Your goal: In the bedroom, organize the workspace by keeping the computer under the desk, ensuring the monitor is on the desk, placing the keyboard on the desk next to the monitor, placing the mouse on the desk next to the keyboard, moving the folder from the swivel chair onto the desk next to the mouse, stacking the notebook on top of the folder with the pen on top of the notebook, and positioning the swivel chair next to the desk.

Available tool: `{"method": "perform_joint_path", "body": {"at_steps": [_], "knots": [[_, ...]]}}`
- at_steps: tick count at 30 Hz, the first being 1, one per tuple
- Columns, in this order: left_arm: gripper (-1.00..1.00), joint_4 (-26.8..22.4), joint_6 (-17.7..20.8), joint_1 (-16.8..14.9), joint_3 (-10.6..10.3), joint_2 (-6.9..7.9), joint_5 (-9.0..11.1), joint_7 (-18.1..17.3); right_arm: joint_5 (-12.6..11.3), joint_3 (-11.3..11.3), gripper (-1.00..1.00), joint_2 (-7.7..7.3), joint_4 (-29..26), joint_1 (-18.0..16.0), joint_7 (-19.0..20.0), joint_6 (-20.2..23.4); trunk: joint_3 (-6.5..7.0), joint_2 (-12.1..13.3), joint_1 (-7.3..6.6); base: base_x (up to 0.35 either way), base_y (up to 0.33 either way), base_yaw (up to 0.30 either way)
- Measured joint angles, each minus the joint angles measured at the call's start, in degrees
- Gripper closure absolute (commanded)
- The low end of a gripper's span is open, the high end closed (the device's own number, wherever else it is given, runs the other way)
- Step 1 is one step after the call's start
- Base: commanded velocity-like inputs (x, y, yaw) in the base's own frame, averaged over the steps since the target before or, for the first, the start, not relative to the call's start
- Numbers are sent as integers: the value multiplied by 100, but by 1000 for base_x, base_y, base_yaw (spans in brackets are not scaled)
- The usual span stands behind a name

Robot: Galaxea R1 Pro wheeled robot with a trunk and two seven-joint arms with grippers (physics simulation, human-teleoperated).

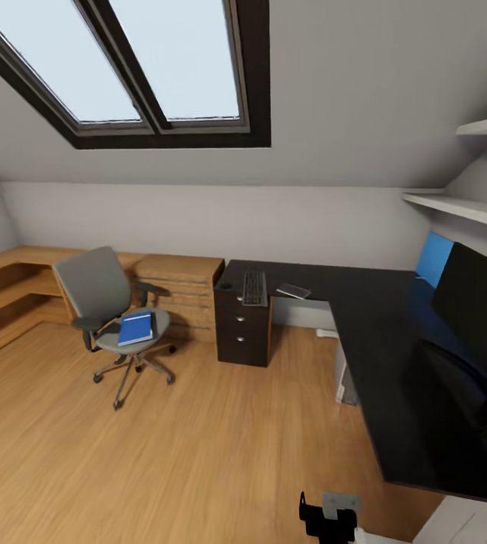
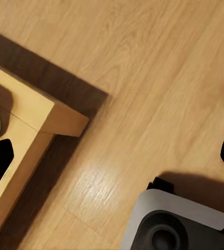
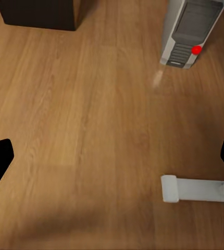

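From the head cam, left to right: swivel chair point(image 1: 111, 313) stands out on the plank floor point(image 1: 198, 453), well apart from the desk point(image 1: 379, 332), with the blue folder point(image 1: 136, 329) lying flat on its seat. Behind it is a wooden chest point(image 1: 183, 291), then a black drawer cabinet point(image 1: 243, 329) under the desk's far-left end. On that end of the top I see the keyboard point(image 1: 254, 288), a small dark blob at its left that may be the mouse point(image 1: 226, 285), and a thin dark pad just to its right, probably the notebook point(image 1: 294, 291). Can't make out the pen. Monitor point(image 1: 473, 310) is on the desk's right wing, in front of the blue back panel point(image 1: 433, 258). Computer point(image 3: 191, 32) is upright on the floor beside a white desk foot point(image 3: 195, 188). Left gripper point(image 2: 112, 156): fingertips at opposite frame edges, spread wide, nothing between them, wood floor below. Right gripper point(image 3: 112, 156): same, wide and empty.
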Motion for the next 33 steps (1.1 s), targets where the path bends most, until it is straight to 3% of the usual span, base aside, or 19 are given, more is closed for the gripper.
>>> {"method": "perform_joint_path", "body": {"at_steps": [9, 33], "knots": [[-100, 0, 7, 0, 0, -6, -2, 0, 16, 7, -100, 2, 2, 0, 5, -2, -6, 0, 0, 333, 125, -164], [-100, 0, 13, 0, -7, 0, 0, -18, 29, 15, -100, 5, 8, -1, 6, 1, -41, 0, 0, 334, 128, -5]]}}
